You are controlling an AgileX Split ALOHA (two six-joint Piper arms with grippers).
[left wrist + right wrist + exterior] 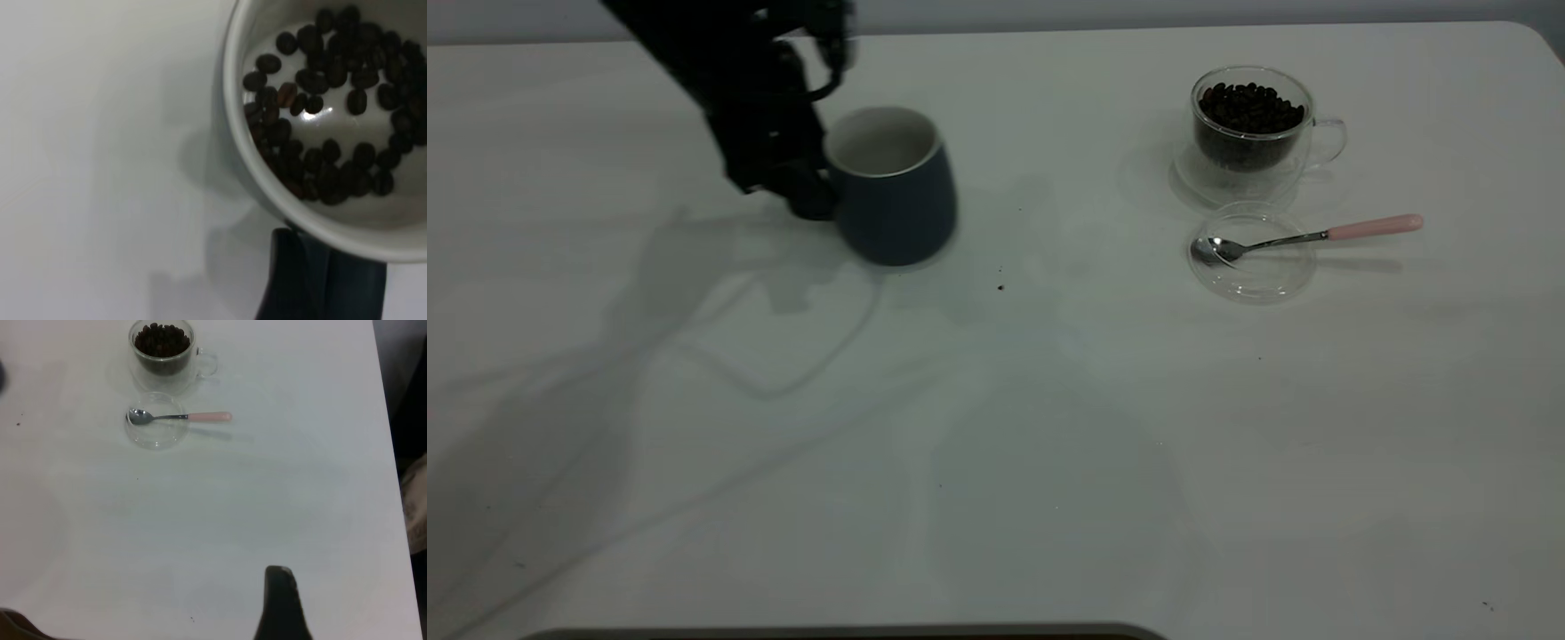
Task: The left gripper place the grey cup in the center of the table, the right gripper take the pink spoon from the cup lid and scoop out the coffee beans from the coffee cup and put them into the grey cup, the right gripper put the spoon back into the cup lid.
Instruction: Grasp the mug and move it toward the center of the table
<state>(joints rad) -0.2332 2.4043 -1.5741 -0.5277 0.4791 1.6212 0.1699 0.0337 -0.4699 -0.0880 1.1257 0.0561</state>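
The grey cup (894, 187) stands on the table (996, 427) at the back, left of the middle. My left gripper (805, 182) is shut on its handle at the cup's left side. In the left wrist view the grey cup (247, 167) holds several coffee beans (320, 160) on its white bottom. The coffee cup (1249, 133), full of coffee beans (1249, 107), stands at the back right. In front of it the pink spoon (1369, 228) lies with its bowl in the cup lid (1254, 258). My right gripper (280, 607) hangs above the table's right front, far from the spoon (207, 417).
A few dark specks (1000, 286) lie on the table near the middle. The table's right edge (393, 487) shows in the right wrist view, with dark floor beyond it.
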